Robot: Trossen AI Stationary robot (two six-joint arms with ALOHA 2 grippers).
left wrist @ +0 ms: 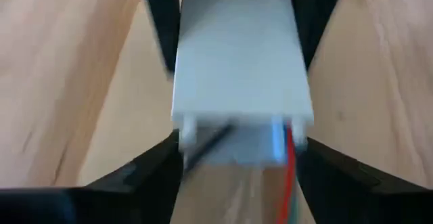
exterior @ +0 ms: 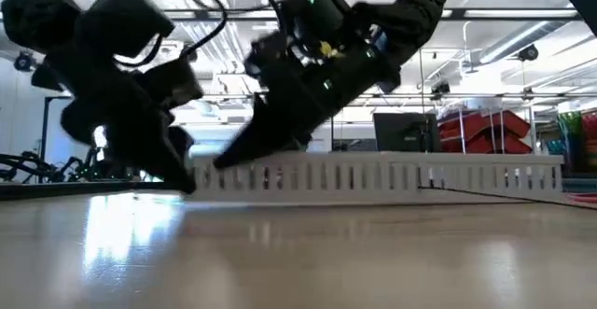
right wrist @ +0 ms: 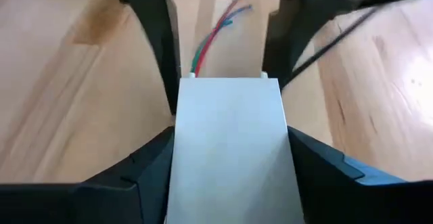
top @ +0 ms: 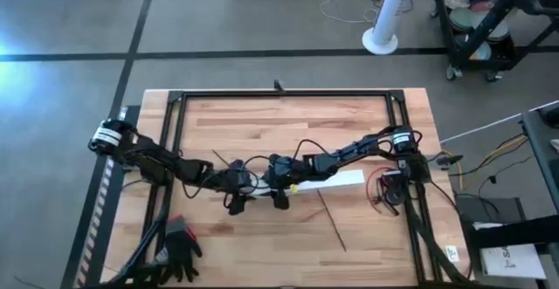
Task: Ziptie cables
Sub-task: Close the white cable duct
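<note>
The cables [right wrist: 215,34] poke out of the end of a white duct [top: 327,181] lying across the table [top: 349,123]. They run along the duct, toward the left gripper [top: 236,203], which is nearer them. The right gripper [top: 280,200] straddles the duct. Both grippers' fingers are spread wide.

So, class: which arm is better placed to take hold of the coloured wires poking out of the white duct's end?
Probably the left. Its gripper sits at the duct end where the cables emerge; the right gripper straddles the duct behind that end.
</note>
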